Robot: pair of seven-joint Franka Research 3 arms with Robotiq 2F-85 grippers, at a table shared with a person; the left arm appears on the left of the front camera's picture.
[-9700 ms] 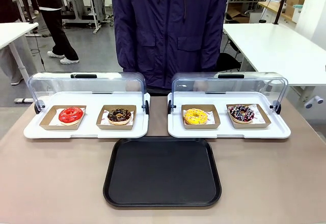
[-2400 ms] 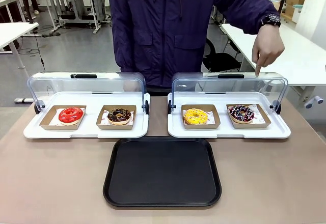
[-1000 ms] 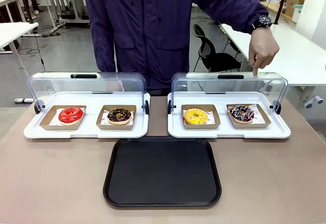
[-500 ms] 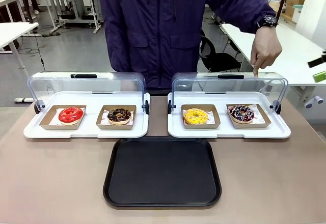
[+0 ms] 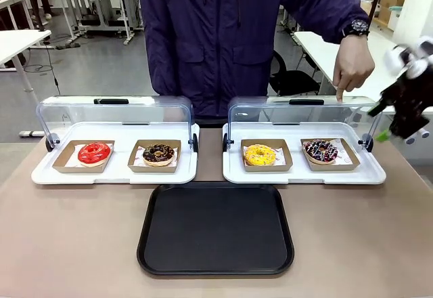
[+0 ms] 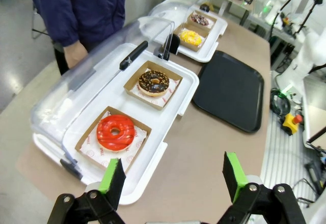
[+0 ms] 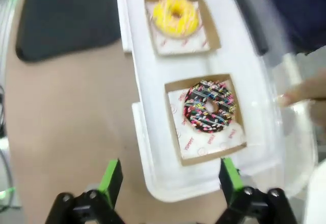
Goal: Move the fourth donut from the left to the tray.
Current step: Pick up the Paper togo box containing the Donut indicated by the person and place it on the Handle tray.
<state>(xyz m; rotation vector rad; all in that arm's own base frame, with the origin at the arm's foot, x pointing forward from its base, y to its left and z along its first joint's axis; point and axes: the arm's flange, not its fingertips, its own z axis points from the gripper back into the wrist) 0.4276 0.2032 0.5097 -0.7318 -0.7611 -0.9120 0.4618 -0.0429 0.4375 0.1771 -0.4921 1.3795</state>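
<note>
The fourth donut (image 5: 321, 150), dark glazed with white and pink drizzle, lies in a brown cardboard holder at the right end of the right white tray (image 5: 304, 175). My right gripper (image 5: 380, 122) hovers open above that tray's right end. In the right wrist view the fourth donut (image 7: 209, 106) lies ahead of my open right gripper (image 7: 169, 179), with nothing between the fingers. A person's hand (image 5: 353, 66) points down at the lid above the donut. The black tray (image 5: 215, 229) lies near the table's front. My left gripper (image 6: 172, 177) stands open over the table's left end.
A yellow donut (image 5: 260, 154) shares the right white tray. The left white tray (image 5: 115, 176) holds a red donut (image 5: 94, 153) and a chocolate donut (image 5: 159, 153). Both clear lids (image 5: 304, 112) stand raised at the back. The person stands at the far edge.
My right arm has come in from the right edge and now hangs over the right tray's end. The person's hand stays pointing at the lid.
</note>
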